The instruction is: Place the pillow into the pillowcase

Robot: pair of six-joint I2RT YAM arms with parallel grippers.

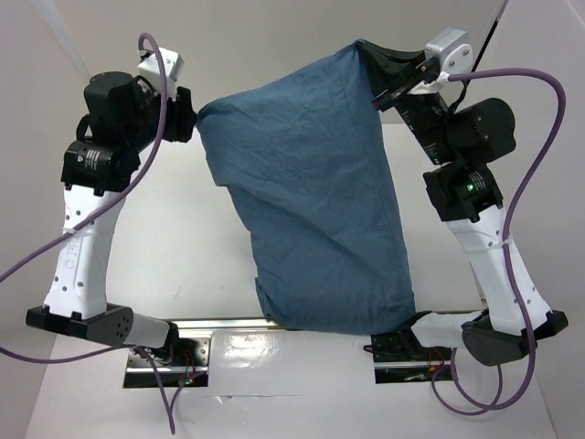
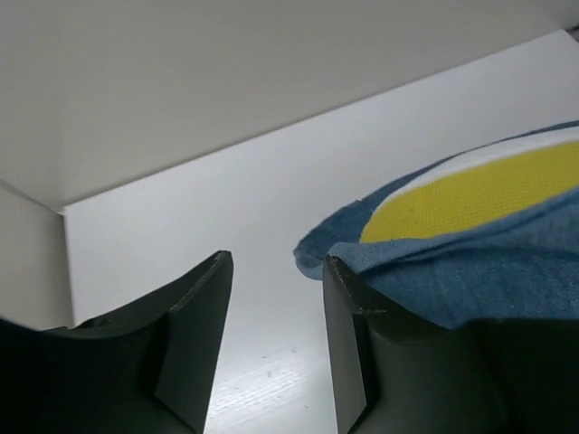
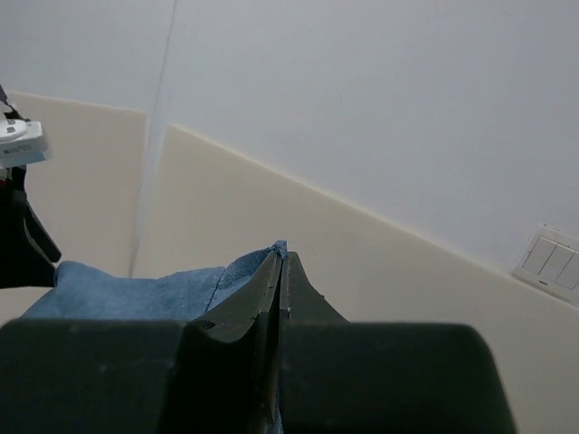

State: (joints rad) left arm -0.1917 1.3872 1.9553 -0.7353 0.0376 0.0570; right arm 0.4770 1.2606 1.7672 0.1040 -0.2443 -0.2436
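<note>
The dusty-blue pillowcase (image 1: 320,201) hangs as a bulging sack over the middle of the table, lifted by its top right corner. My right gripper (image 1: 386,95) is shut on that corner; a tip of blue cloth (image 3: 282,246) pokes out between the closed fingers of the gripper (image 3: 280,259). My left gripper (image 1: 190,117) is at the sack's top left corner. In the left wrist view this gripper (image 2: 276,262) stands open with only bare table between the fingers, and the pillowcase (image 2: 507,271) lies against the outside of one finger. The pillow (image 2: 479,194) shows yellow inside the pillowcase mouth.
The white table (image 1: 183,247) lies under the sack, with a metal rail (image 1: 238,337) along its near edge. Purple cables (image 1: 539,155) loop around both arms. Pale walls enclose the back and sides; a wall switch (image 3: 547,258) shows in the right wrist view.
</note>
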